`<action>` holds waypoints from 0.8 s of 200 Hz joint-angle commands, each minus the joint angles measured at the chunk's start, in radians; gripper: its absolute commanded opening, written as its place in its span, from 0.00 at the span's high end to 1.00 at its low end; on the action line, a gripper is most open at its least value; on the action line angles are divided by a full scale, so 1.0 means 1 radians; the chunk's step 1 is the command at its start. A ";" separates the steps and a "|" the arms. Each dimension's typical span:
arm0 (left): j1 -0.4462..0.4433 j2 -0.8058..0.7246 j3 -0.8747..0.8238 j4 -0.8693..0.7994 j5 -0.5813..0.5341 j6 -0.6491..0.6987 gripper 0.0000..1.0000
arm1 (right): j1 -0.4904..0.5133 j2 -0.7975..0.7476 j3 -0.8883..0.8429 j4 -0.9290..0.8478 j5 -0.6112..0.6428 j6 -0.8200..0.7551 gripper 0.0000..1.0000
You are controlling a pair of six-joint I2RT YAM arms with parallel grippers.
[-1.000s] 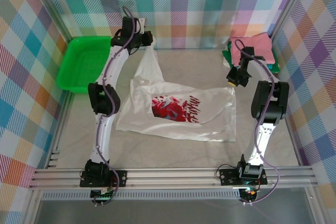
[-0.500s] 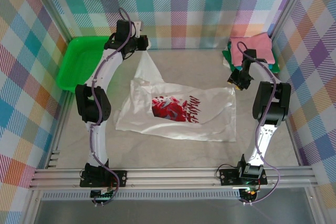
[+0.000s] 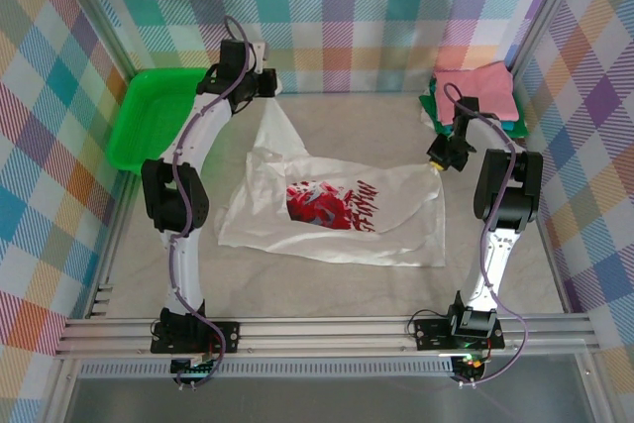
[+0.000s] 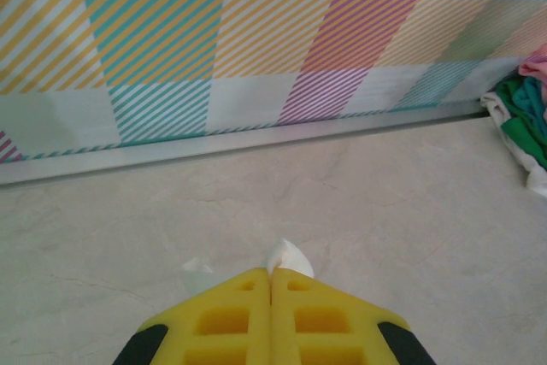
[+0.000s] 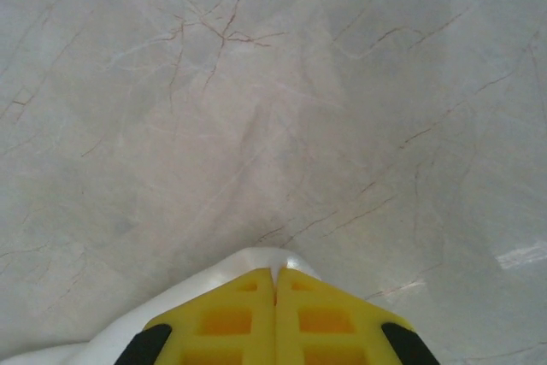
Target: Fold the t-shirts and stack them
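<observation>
The white t-shirt [image 3: 337,210] with a red-and-black chest graphic lies spread over the middle of the table. My left gripper [image 3: 269,86] is at the far back, shut on a corner of it; a white tip of the t-shirt [image 4: 289,256] pokes out past the closed yellow fingers [image 4: 224,318]. A strip of cloth stretches from there down to the shirt's body. My right gripper [image 3: 441,158] is shut on the shirt's right upper corner, where the white cloth [image 5: 256,260] wraps the fingertips. Folded pink, teal and green shirts [image 3: 477,93] are stacked at the back right.
A green plastic tray [image 3: 154,121] sits at the back left against the checked wall. The checked back wall [image 4: 256,40] rises close ahead of the left gripper. The stacked shirts [image 4: 526,113] lie to its right. Aluminium frame rails [image 3: 327,334] run along the near edge.
The left arm has swung its elbow left and drawn the shirt corner a little toward the front. The right gripper has lowered slightly at its corner.
</observation>
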 commanded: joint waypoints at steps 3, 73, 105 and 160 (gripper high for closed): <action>0.034 -0.068 -0.026 0.052 -0.001 0.015 1.00 | 0.013 -0.019 0.051 0.029 -0.046 -0.013 1.00; 0.051 -0.160 -0.081 0.034 -0.048 0.060 1.00 | 0.026 -0.110 -0.056 0.234 -0.081 -0.034 1.00; 0.052 -0.288 -0.289 0.130 -0.113 0.070 1.00 | 0.020 -0.217 -0.219 0.343 -0.030 -0.026 1.00; 0.052 -0.456 -0.563 0.268 -0.135 0.055 1.00 | -0.004 -0.265 -0.300 0.410 -0.026 0.020 1.00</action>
